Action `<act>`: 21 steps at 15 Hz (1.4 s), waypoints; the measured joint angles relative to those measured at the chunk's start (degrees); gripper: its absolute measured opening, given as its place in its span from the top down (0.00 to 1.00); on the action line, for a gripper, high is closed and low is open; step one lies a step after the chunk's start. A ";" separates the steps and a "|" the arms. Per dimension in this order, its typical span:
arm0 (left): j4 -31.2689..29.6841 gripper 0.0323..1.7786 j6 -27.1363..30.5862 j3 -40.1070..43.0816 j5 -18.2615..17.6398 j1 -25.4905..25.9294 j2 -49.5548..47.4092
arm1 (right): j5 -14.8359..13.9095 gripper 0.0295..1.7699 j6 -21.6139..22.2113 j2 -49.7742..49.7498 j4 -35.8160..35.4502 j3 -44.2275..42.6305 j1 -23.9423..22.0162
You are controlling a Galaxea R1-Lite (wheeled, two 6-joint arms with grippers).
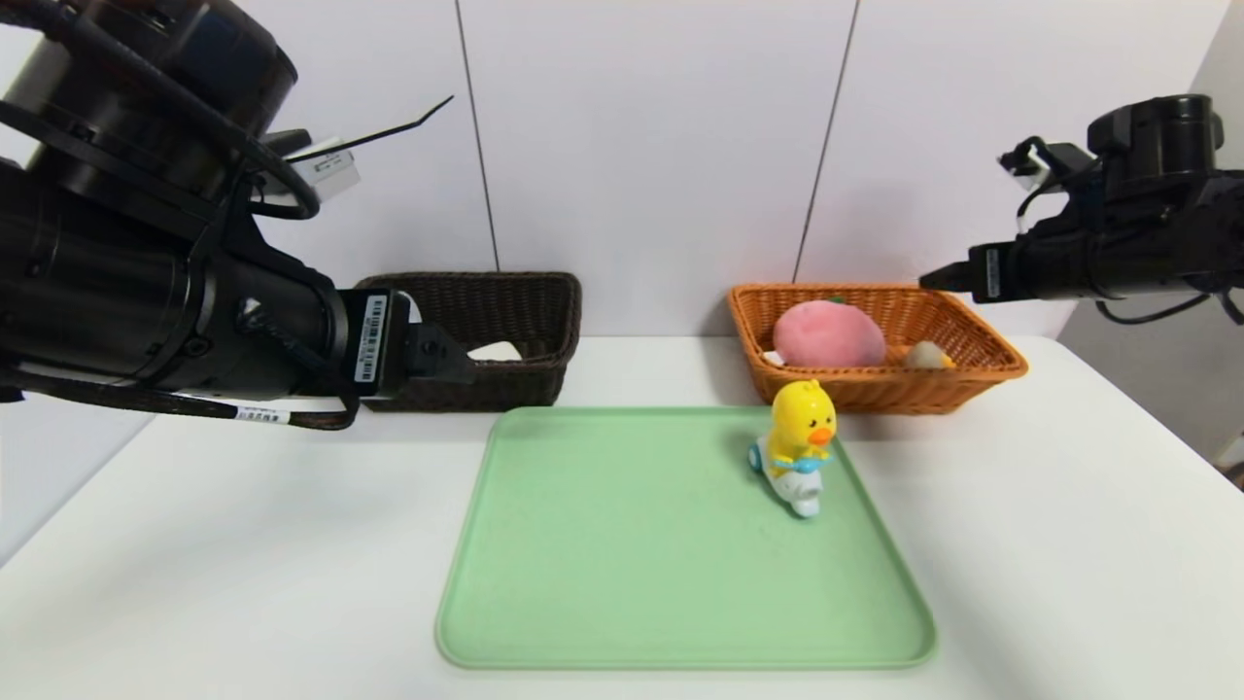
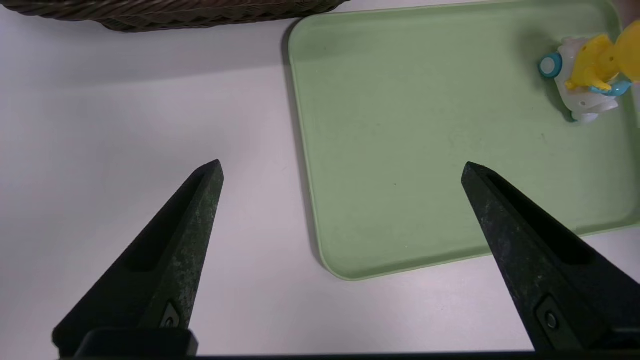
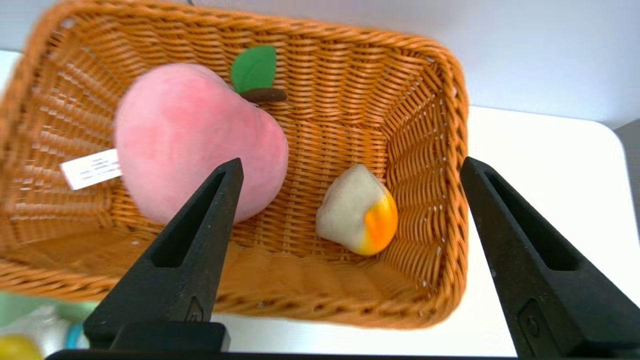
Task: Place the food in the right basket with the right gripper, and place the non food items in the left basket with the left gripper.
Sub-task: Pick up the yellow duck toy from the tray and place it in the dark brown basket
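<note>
A yellow duck toy on a white scooter (image 1: 799,457) (image 2: 590,75) stands at the far right of the green tray (image 1: 680,583) (image 2: 425,150). My left gripper (image 1: 442,358) (image 2: 342,164) hangs open and empty near the tray's left edge, in front of the dark brown basket (image 1: 505,311) (image 2: 175,12). My right gripper (image 1: 948,277) (image 3: 351,160) is open and empty, raised over the orange basket (image 1: 972,360) (image 3: 425,150). Inside that basket lie a pink plush peach (image 1: 828,333) (image 3: 195,140) and a small white-and-orange food piece (image 1: 928,356) (image 3: 357,210).
Something white (image 1: 496,352) shows inside the dark basket. Both baskets stand at the back of the white table (image 1: 1069,535), against the wall. The table's right edge runs close to the orange basket.
</note>
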 joint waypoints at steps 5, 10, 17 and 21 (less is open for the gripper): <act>-3.78 0.05 3.73 -2.34 -4.55 -1.67 1.21 | 0.33 0.09 2.89 -9.40 0.12 5.68 0.00; -11.91 0.05 12.14 -1.99 -21.83 -2.30 4.49 | 0.48 0.06 2.97 -15.68 0.23 8.17 0.00; -24.67 0.05 21.61 1.82 -31.01 -4.99 11.68 | 0.50 0.05 2.95 -19.72 0.26 10.12 0.09; -35.78 0.05 30.43 8.77 -39.42 -5.07 14.17 | 0.55 0.04 2.78 -21.52 3.82 9.87 0.24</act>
